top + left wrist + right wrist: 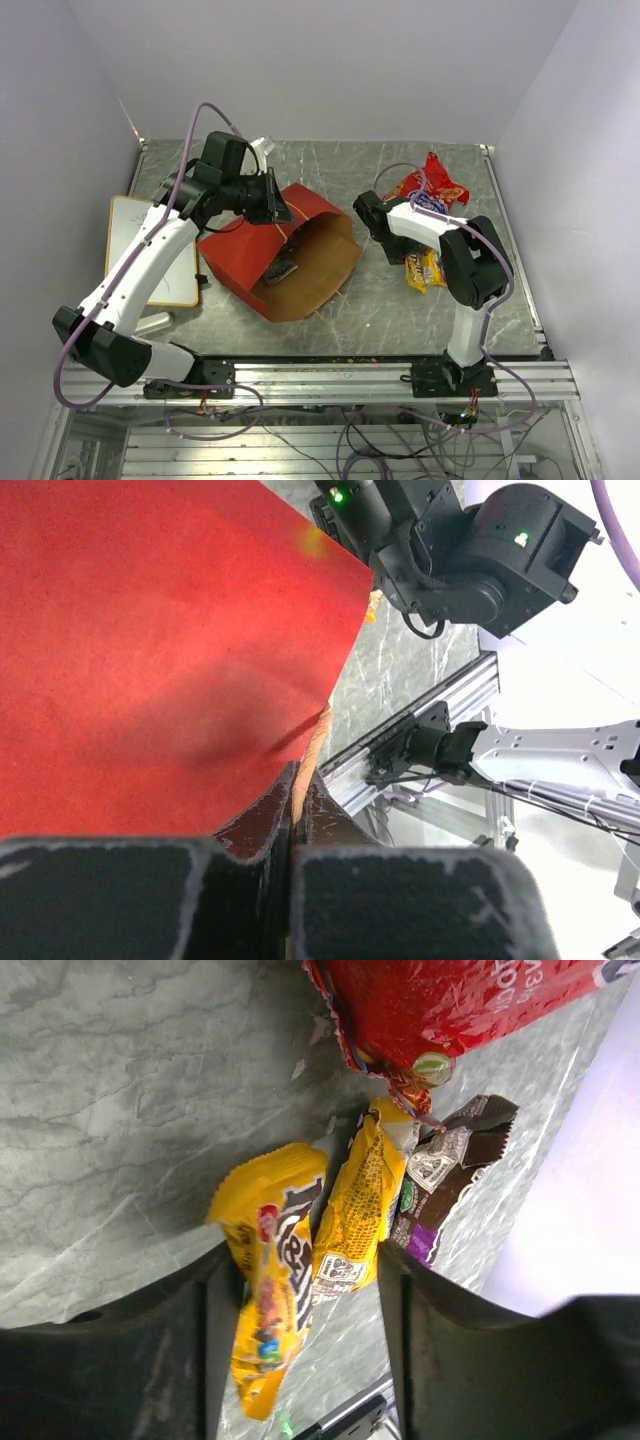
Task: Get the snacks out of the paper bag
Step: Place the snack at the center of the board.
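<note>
The paper bag (150, 650) in your left hand (297, 785) is matt red paper, plain brown inside. Between your right hand's (300, 1280) matt, grainy black fingers (470, 1360), the packets (270, 1260) are glossy crinkled film. The bench (120, 1080) under them is smooth, scuffed grey.

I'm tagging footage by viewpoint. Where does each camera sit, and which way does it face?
Top external: above and behind the arm bases, looking down on the grey table; both arms show whole.
Left wrist: on the left arm, facing along the shut left gripper at the red paper carrier bag; the right arm shows beyond.
Right wrist: facing down through the open right gripper at yellow candy packets.
Shared: top and left wrist both show the bag.
</note>
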Controlling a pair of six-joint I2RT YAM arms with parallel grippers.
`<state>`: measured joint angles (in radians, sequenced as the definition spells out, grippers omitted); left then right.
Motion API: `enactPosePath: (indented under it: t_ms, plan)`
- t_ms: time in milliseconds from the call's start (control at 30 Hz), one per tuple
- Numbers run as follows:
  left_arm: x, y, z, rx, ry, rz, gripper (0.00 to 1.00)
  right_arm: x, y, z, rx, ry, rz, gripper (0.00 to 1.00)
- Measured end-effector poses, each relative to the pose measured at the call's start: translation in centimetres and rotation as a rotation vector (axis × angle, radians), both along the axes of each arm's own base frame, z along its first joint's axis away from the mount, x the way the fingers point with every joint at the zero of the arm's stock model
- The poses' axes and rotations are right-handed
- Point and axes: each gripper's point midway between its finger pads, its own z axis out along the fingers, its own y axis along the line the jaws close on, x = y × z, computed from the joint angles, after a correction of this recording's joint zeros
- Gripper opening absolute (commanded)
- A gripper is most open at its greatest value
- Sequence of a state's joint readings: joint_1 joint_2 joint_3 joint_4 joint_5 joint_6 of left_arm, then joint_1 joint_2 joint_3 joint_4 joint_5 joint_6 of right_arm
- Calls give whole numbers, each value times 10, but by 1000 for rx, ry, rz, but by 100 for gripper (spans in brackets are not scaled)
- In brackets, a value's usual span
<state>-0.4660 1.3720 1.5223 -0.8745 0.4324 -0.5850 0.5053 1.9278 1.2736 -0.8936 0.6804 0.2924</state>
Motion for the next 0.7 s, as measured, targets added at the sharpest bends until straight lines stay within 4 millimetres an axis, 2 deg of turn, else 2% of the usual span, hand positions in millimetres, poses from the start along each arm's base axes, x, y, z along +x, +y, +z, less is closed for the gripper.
enactPosePath:
  t_ms: [167,267,467,633,700]
  plan:
    - [-11,1,-5,-20,40,8,7,1,6,10,48,-9,25,68]
    - [-12,0,-8,-26,58,15,7,1,12,27,111,-44,49,72]
    - [-14,1,-14,-25,84,24,7,4,32,63,278,-135,106,72]
    - [-18,5,-24,-10,106,38,7,-9,66,80,515,-173,155,72]
    - [-17,7,-24,2,99,44,7,-21,88,88,639,-186,197,73]
